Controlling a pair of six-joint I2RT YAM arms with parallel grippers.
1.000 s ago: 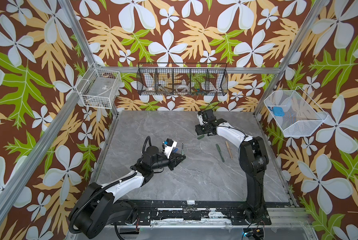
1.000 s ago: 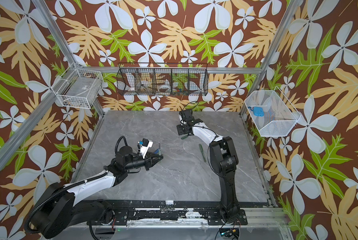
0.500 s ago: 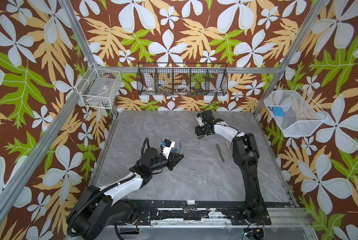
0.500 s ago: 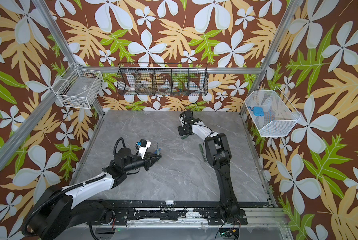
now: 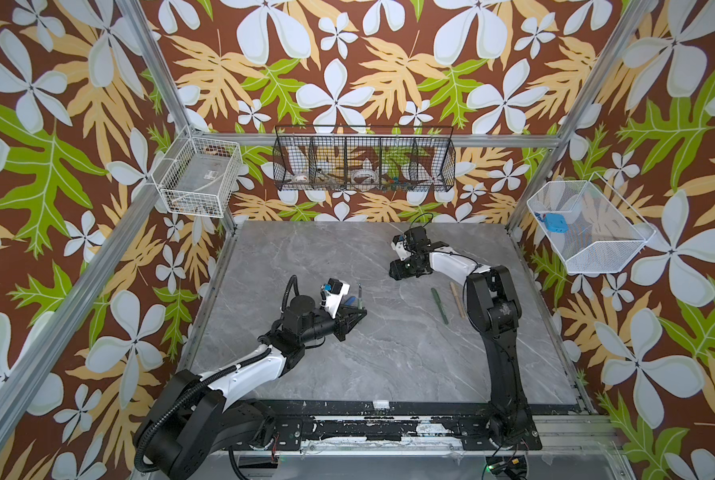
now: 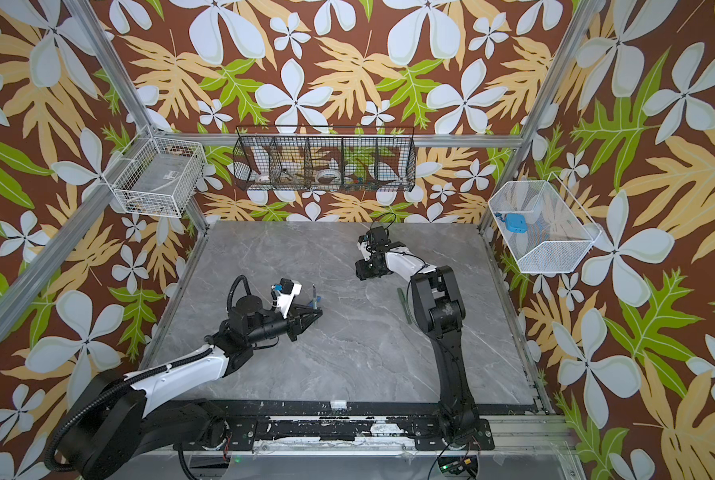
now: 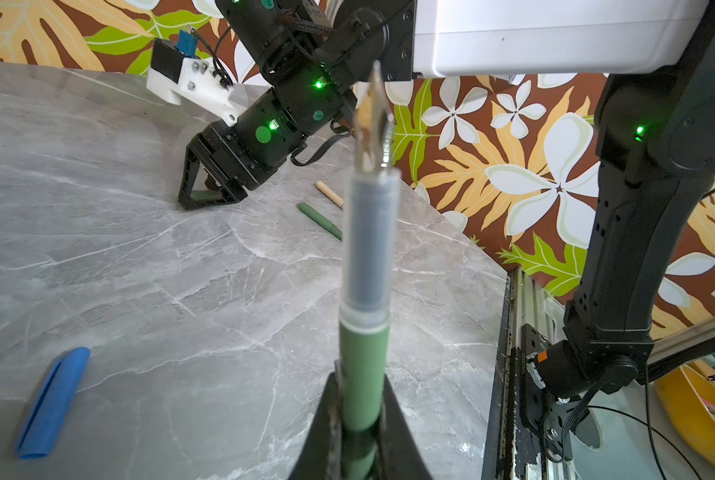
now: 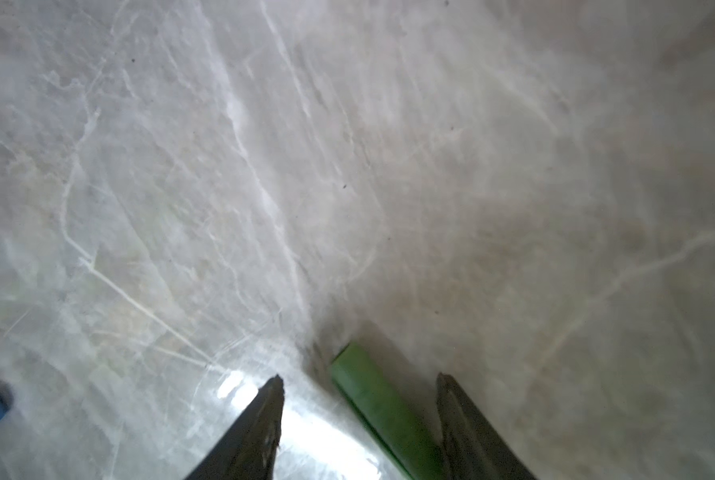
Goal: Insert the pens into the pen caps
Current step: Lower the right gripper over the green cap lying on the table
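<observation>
My left gripper (image 5: 362, 313) (image 7: 362, 382) is shut on a green pen (image 7: 364, 332). The pen stands upright with its bare nib (image 7: 374, 120) pointing up, and shows in both top views (image 6: 314, 296). A blue pen cap (image 7: 52, 401) (image 5: 351, 300) lies on the table beside that gripper. My right gripper (image 5: 395, 272) (image 8: 360, 382) is open and low on the table at the back. A green pen cap (image 8: 380, 407) lies between its fingers, nearer one of them. A green pen (image 5: 439, 305) and a tan pen (image 5: 455, 299) lie near the right arm.
The grey marble table (image 5: 389, 357) ends in a black rail at the front. A black wire basket (image 5: 364, 158) hangs on the back wall. White wire baskets hang on the left (image 5: 200, 178) and right (image 5: 588, 232).
The right gripper has sunk a little toward the table and its elbow has shifted left. The left gripper still holds the pen upright and has barely moved.
</observation>
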